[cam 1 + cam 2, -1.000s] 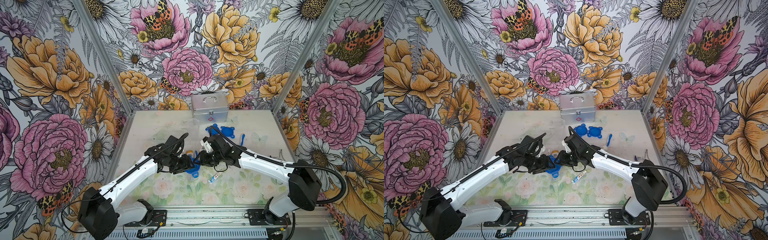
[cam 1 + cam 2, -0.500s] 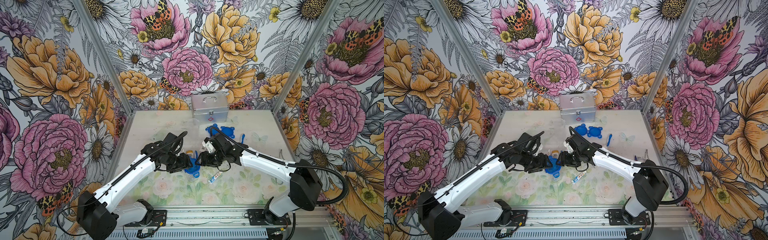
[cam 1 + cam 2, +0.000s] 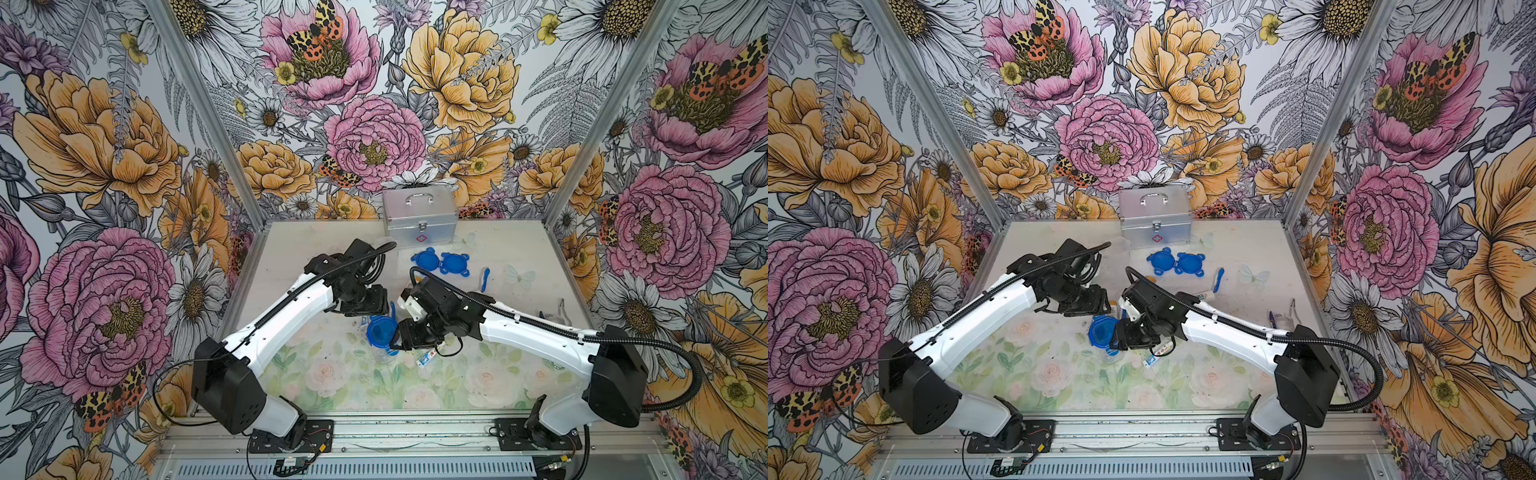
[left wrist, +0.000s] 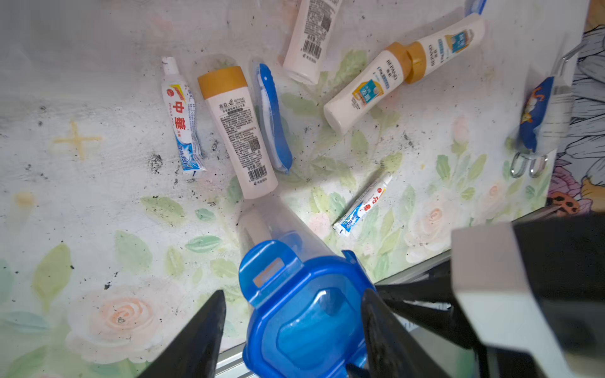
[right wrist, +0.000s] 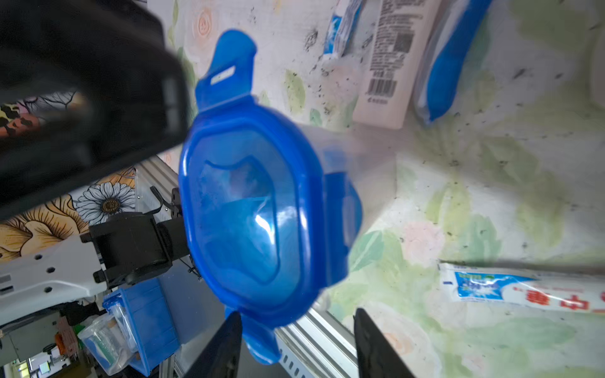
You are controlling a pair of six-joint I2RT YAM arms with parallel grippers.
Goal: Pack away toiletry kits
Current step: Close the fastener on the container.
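A clear cup (image 4: 275, 222) with a blue clip-tab lid (image 3: 379, 331) stands mid-table, between both grippers. My left gripper (image 4: 293, 292) is open and held above and behind the lid (image 4: 304, 311); both fingers stand clear of it. My right gripper (image 5: 298, 312) is open too, with one lid tab beside a finger and the lid (image 5: 248, 209) just ahead of it. Loose on the table lie a white bottle with a yellow-orange cap (image 4: 237, 131), a toothpaste tube (image 4: 180, 114), a blue-white toothbrush (image 4: 273, 117), further bottles (image 4: 366, 88) and a small tube (image 4: 361, 206).
A silver case (image 3: 419, 222) stands shut against the back wall. Two loose blue lids (image 3: 426, 259) (image 3: 455, 264) and another toothbrush (image 3: 485, 279) lie in front of it. Small metal tools and a blue-white packet (image 4: 537, 114) lie at the table's right edge.
Both grippers have stayed close round the lidded cup, with only small shifts. The cup and its lid have moved slightly to the left.
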